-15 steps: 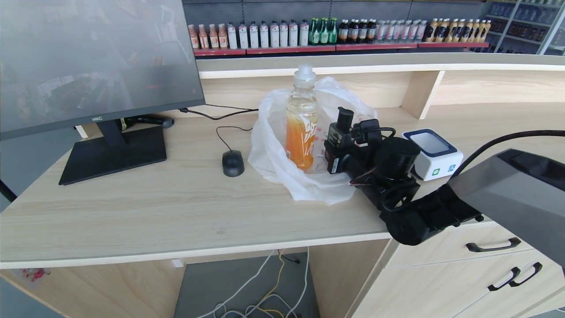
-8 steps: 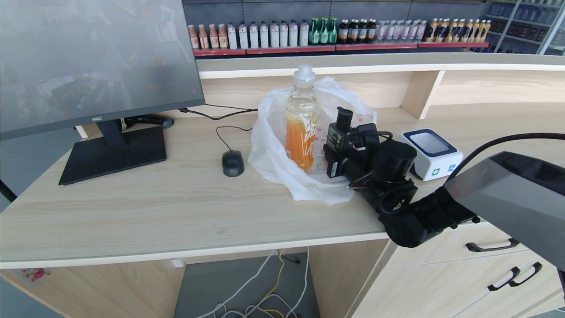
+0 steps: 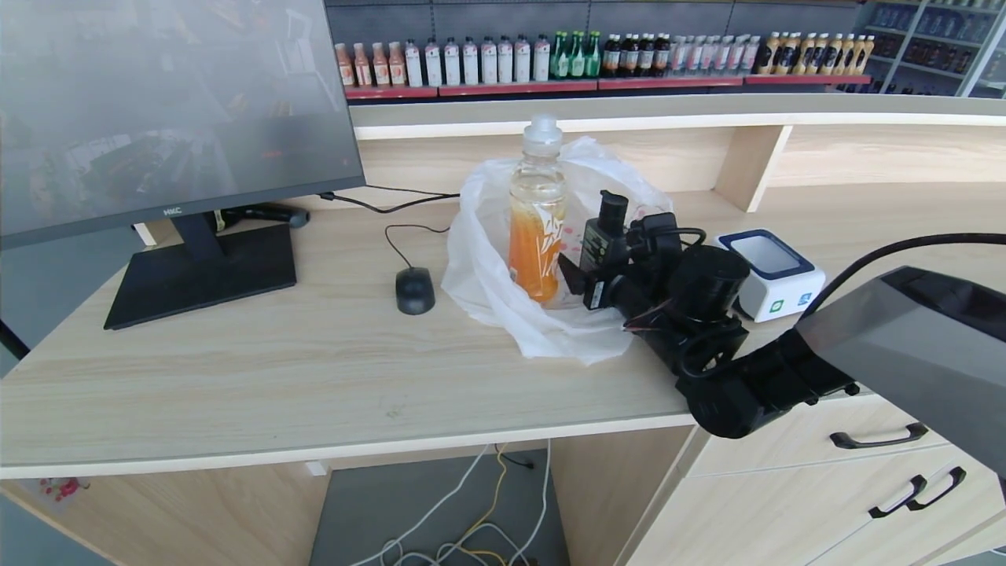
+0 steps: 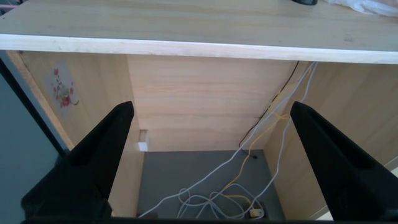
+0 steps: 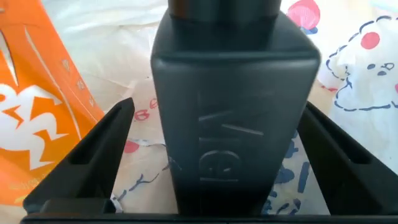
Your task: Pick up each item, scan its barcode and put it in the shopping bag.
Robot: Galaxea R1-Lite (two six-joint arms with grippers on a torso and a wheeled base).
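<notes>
A white plastic shopping bag (image 3: 483,267) lies open on the wooden counter. Inside it stands a tall bottle of orange drink (image 3: 537,224) (image 5: 31,118). Beside that, also in the bag, a small black bottle (image 3: 603,236) (image 5: 233,118) stands upright. My right gripper (image 3: 593,263) (image 5: 214,158) is at the bag with its fingers (image 5: 93,155) open on either side of the black bottle, gaps showing on both sides. My left gripper (image 4: 211,118) is in front of the counter's front edge, open and empty. The white barcode scanner (image 3: 772,273) sits right of the bag.
A monitor (image 3: 173,110) on a black stand fills the counter's left. A black mouse (image 3: 414,289) with its cable lies left of the bag. A raised ledge (image 3: 707,118) runs behind. Drawers (image 3: 872,472) sit under the right side; cables (image 4: 249,162) hang under the counter.
My right gripper's fingers have spread apart and let go of the black bottle, which now stands in the bag. The arm shifted slightly. The left arm has not moved.
</notes>
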